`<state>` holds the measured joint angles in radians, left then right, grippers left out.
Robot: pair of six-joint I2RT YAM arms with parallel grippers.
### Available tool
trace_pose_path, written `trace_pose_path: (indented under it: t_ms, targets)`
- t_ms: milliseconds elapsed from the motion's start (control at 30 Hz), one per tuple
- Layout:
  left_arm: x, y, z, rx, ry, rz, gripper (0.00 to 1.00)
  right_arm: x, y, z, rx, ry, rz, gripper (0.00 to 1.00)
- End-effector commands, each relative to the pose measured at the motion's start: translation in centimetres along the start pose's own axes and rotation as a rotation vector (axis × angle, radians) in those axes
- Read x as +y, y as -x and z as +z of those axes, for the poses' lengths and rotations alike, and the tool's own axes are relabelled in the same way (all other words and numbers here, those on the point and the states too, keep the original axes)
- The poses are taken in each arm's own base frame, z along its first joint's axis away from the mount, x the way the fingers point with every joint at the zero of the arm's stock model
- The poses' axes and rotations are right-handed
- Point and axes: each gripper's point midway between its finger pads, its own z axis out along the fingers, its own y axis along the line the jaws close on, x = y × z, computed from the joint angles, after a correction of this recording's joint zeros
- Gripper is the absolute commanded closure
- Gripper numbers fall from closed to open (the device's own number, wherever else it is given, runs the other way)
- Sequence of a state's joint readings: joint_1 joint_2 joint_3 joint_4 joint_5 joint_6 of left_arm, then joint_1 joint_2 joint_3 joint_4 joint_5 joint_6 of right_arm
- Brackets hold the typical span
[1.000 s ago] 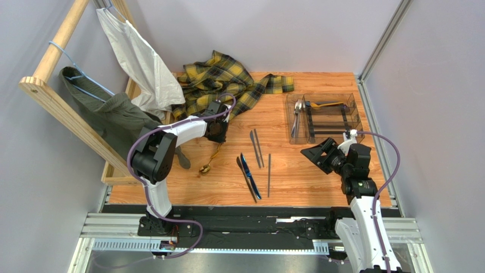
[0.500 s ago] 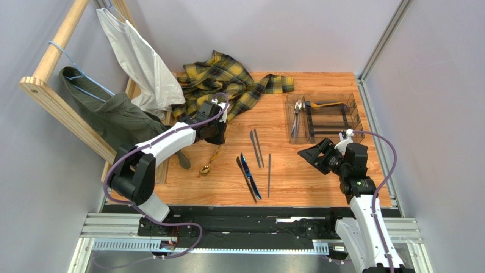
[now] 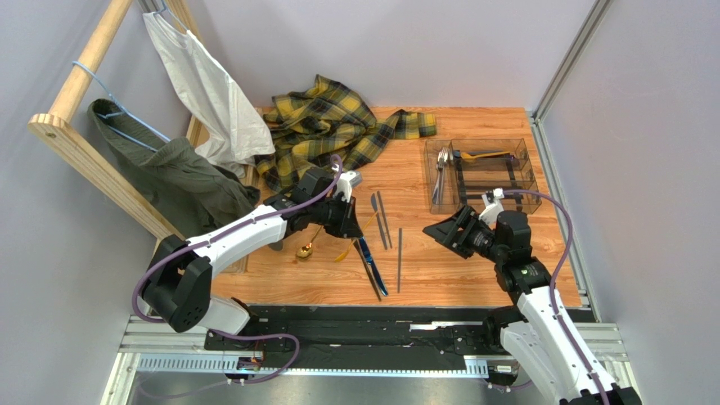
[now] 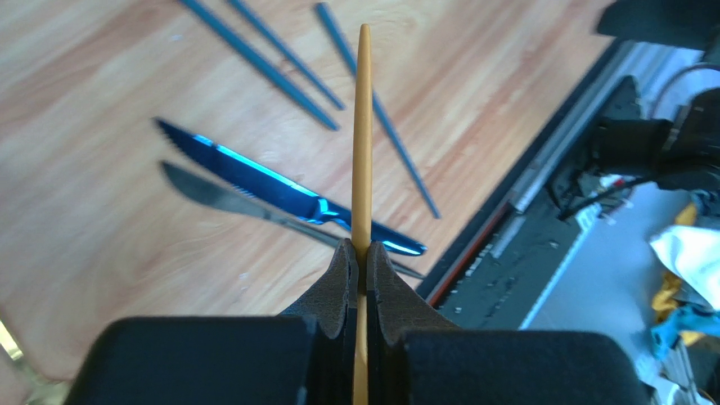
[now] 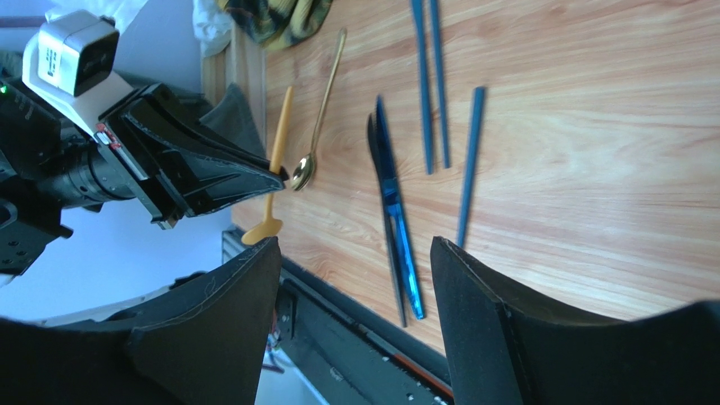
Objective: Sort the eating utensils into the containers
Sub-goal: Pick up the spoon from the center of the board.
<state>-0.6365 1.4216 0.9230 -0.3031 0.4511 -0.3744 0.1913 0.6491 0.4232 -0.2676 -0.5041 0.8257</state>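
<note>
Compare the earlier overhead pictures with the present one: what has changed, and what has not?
The left claw, shut on a yellow spoon, swung right and nearer, toward the knives. The open right claw shifted slightly left. The gold spoon, sticks and tray stayed put.

Wooden table [image 3: 473, 270] with plaid cloth [image 3: 330, 118], clear tray [image 3: 526, 169], gold spoon [image 3: 306, 247], blue knife [image 4: 262, 181], dark knife [image 4: 220, 198] and grey sticks [image 3: 399, 257]
</note>
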Motion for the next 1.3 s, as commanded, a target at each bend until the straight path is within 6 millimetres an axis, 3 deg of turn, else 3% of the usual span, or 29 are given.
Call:
trace_pose_path:
  t_ms: [0,167,533,600,633,733,767,867,933,1133,1233,1267]
  targets:
    - [-5.2,1.5,-0.7,-0.055,-0.17,0.019,1.0,2.7,-0.5,0.9,0.003,0.086,0.02,0.31]
    - [-7.8,0.8,0.1,-0.033,-0.23,0.05,1.0,3.5,-1.6,2.3,0.027,0.125,0.068,0.31]
    - [-10.1,-0.8,1.5,0.016,-0.264,0.094,1.0,4.9,-2.9,4.7,0.061,0.173,0.093,0.34]
    - [-10.2,-0.9,1.5,0.03,-0.26,0.1,1.0,4.8,-3.4,5.0,0.075,0.165,0.098,0.44]
    - [-10.3,-1.0,1.7,0.034,-0.259,0.102,1.0,5.0,-3.3,5.1,0.073,0.175,0.094,0.58]
    - [-10.5,-0.9,1.7,0.028,-0.258,0.108,1.0,4.8,-3.9,5.4,0.094,0.17,0.096,0.72]
    - [-10.5,-0.9,1.7,0.028,-0.257,0.107,1.0,4.8,-3.9,5.5,0.094,0.17,0.096,0.82]
    - [-10.5,-0.8,1.6,0.023,-0.248,0.11,1.0,4.8,-4.0,5.4,0.09,0.166,0.091,0.95]
    - [-10.4,-0.8,1.5,0.023,-0.243,0.113,1.0,4.8,-4.0,5.3,0.082,0.165,0.09,1.0]
    - [-9.6,-1.0,1.3,0.017,-0.198,0.12,0.99,4.3,-3.8,4.9,0.059,0.141,0.078,1.0]
    - [-9.5,-1.0,1.1,0.015,-0.19,0.123,0.92,4.2,-3.7,4.6,0.046,0.136,0.075,1.0]
    - [-9.1,-1.0,1.0,0.006,-0.167,0.124,0.82,4.0,-3.8,4.6,0.044,0.133,0.076,1.0]
